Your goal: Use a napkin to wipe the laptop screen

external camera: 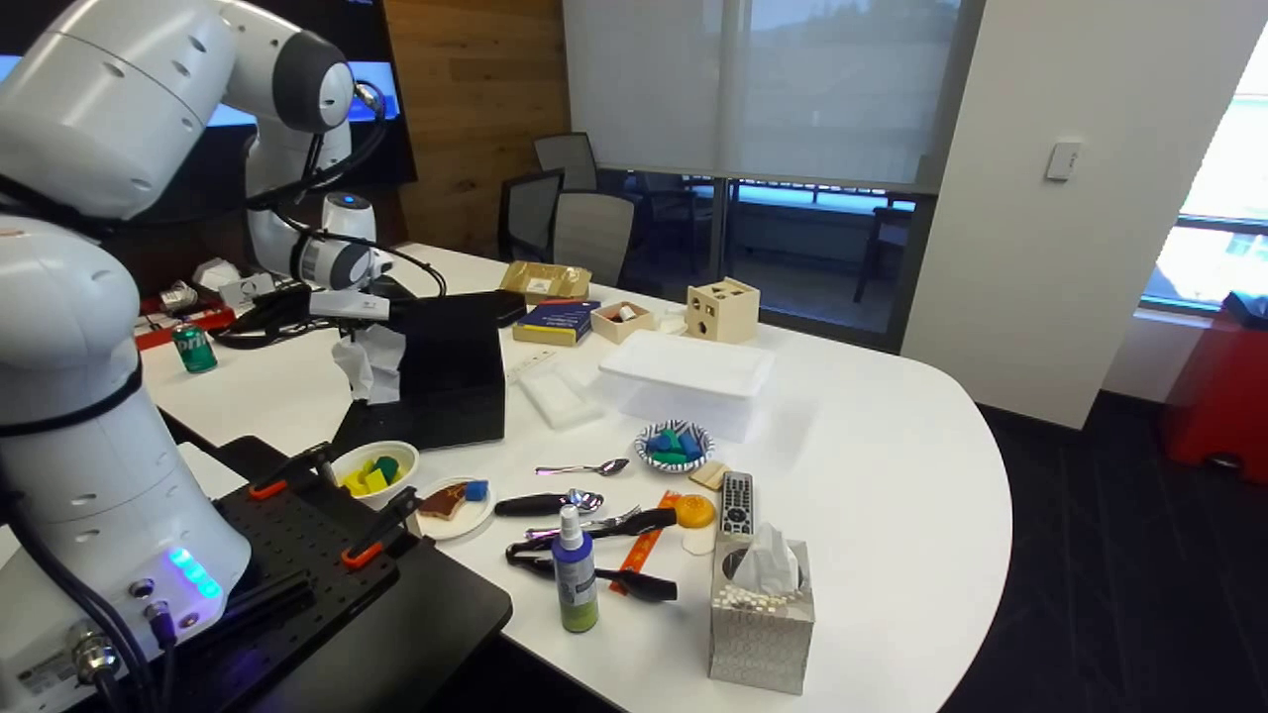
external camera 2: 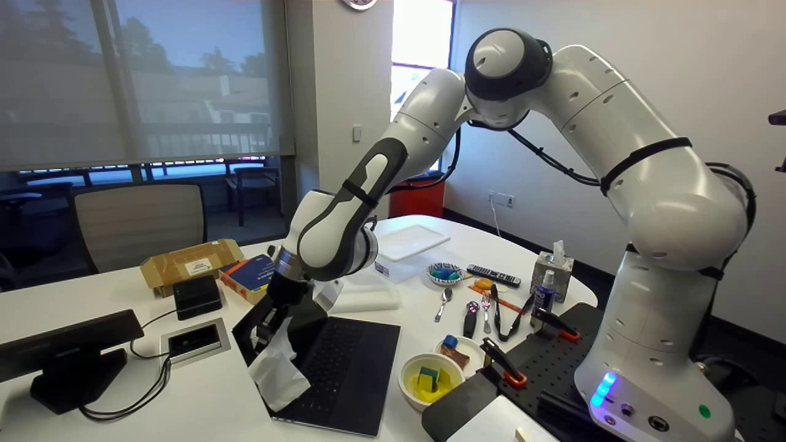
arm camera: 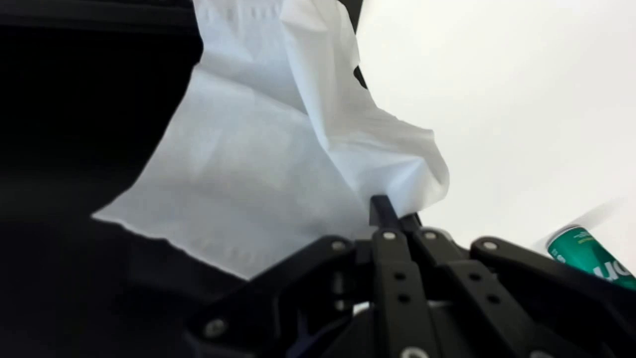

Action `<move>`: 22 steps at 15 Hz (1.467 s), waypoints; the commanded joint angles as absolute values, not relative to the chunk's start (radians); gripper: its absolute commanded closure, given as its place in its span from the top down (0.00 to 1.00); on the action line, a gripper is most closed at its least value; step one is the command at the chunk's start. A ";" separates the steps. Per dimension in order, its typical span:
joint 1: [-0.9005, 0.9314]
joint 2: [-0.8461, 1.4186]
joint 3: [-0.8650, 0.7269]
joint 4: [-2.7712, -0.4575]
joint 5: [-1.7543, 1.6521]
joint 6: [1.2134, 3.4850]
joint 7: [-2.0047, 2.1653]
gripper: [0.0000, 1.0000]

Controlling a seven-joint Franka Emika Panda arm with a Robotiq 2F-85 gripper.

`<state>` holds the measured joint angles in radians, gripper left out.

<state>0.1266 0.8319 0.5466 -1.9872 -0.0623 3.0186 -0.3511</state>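
My gripper [arm camera: 395, 211] is shut on the napkin [arm camera: 258, 149], a thin white tissue pinched at one part and hanging loose from the fingertips. The napkin also shows in both exterior views [external camera: 371, 364] [external camera 2: 276, 371]. The black laptop stands open, with its dark keyboard base [external camera 2: 350, 374] flat on the table. The dark, blank laptop screen [external camera: 454, 342] is raised and also fills the left of the wrist view [arm camera: 89, 114]. My gripper [external camera 2: 264, 334] is in front of the screen, near its side edge. I cannot tell whether the napkin touches the screen.
A green can [external camera: 194, 349] stands on the table beyond the laptop. A bowl of yellow and green pieces [external camera 2: 406, 380] sits beside the keyboard base. A black desk device [external camera 2: 67, 337] with cables is nearby. A lidded plastic box [external camera: 684, 371], spray bottle [external camera: 576, 584] and tissue box [external camera: 761, 639] stand farther off.
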 commanded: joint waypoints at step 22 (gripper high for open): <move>0.555 0.733 -0.140 -2.069 0.018 3.281 0.086 0.00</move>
